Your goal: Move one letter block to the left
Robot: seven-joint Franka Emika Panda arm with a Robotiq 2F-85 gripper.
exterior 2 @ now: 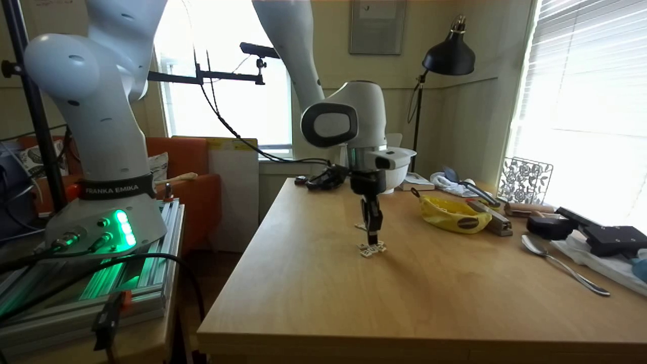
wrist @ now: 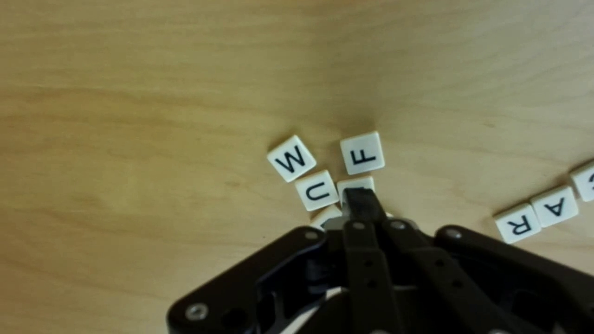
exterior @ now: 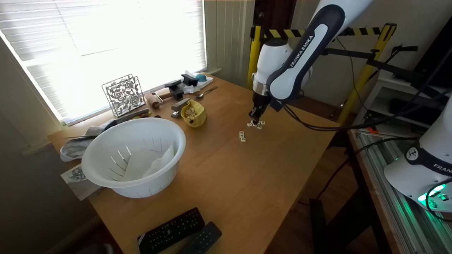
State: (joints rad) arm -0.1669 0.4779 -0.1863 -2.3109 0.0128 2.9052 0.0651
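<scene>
Wrist view: eight letter blocks (wrist: 317,190) can be counted on the table (wrist: 139,139), each a cream-white square, five in a loose cluster and three in a row. In the cluster, the W block (wrist: 291,158) lies just beside the U block, the F block (wrist: 363,153) sits a little apart, and two more are partly hidden by the one gripper (wrist: 364,199); a pale sliver (wrist: 389,215) by its fingers may or may not be a ninth. In the row, the R block (wrist: 517,223) and the A block (wrist: 554,206) touch, with a third block (wrist: 584,182) just beside, its letter cut off at the edge. The gripper's two fingers are drawn together, narrow, and point down at the cluster in both exterior views; whether they touch a block cannot be told. The task's block is one of these pale squares, but which one cannot be told. In an exterior view the same table also bears one white bowl (exterior: 155,187), two black remotes (exterior: 176,225), one yellow pouch (exterior: 196,121) with pale pieces (exterior: 191,113) too small to count, one spoon (exterior: 208,91) and one metal lattice holder (exterior: 123,95); two yellow posts (exterior: 255,60) stand beyond it. In an exterior view one black lamp (exterior 2: 450,53) rises behind the bowl.
</scene>
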